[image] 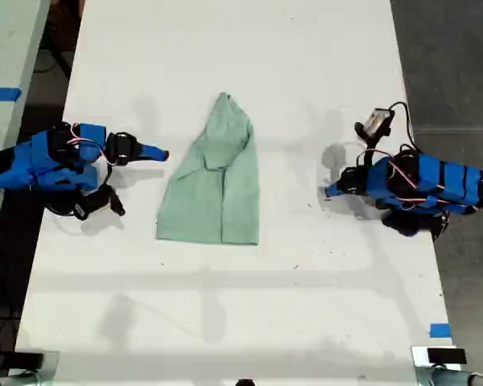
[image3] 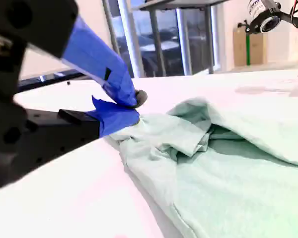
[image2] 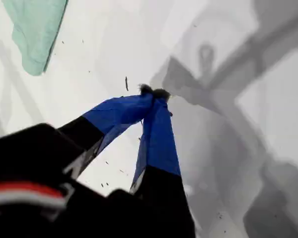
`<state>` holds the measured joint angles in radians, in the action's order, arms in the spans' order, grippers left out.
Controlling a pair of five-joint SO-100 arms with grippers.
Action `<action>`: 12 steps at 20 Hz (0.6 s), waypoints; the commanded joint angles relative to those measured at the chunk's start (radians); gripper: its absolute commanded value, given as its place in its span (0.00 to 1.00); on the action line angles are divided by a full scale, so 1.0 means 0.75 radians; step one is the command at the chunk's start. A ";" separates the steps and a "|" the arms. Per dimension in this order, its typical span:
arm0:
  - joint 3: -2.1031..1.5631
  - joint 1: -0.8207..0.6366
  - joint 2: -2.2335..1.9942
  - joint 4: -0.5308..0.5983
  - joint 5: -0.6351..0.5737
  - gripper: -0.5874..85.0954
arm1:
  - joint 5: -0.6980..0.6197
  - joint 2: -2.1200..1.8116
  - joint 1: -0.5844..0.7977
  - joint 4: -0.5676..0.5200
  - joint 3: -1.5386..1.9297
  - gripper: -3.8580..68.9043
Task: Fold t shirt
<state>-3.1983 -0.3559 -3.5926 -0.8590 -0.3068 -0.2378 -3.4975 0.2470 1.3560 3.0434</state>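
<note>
Our second gripper [image3: 131, 106] pinched shut, empty, beside t shirt [image: 216, 181]; our first gripper [image2: 156, 94] likewise, farther off. Risk: bunched top drags, fold skews.

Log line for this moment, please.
t shirt: bunched, lying on table | my first gripper: shut, empty, clear of shirt | my second gripper: beside shirt's edge, grip unclear

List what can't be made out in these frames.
- My second end effector: the second wrist view does not settle whether its tips pinch the t shirt or sit beside it. It is too small in the exterior view.
- T shirt's inner layers: hidden under its own folds in every view.
- First wrist view: the frame edge cuts off most of the t shirt, and my first end effector hides the table under it.
</note>
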 commanded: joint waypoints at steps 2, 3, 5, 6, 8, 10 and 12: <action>-0.014 -0.008 -0.010 0.002 0.022 0.01 | 0.014 -0.018 0.014 0.006 0.049 0.04; -0.014 -0.008 -0.010 0.002 0.022 0.01 | 0.014 -0.018 0.014 0.006 0.049 0.04; -0.014 -0.006 -0.010 0.002 0.020 0.01 | 0.014 -0.018 0.014 0.006 0.049 0.04; -0.014 0.000 -0.010 0.006 0.018 0.01 | 0.014 -0.018 0.014 0.006 0.049 0.04; -0.018 0.025 0.016 0.049 0.043 0.01 | 0.014 -0.018 0.014 0.006 0.049 0.04; 0.209 -0.018 0.546 0.082 0.106 0.01 | 0.014 -0.018 0.020 0.006 0.049 0.04; 0.675 0.063 1.305 -0.045 0.106 0.01 | 0.016 -0.018 0.018 0.006 0.051 0.04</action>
<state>-3.0173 -0.3605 -3.2122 -0.8345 -0.2516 -0.2378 -3.4975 0.2470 1.3560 3.0450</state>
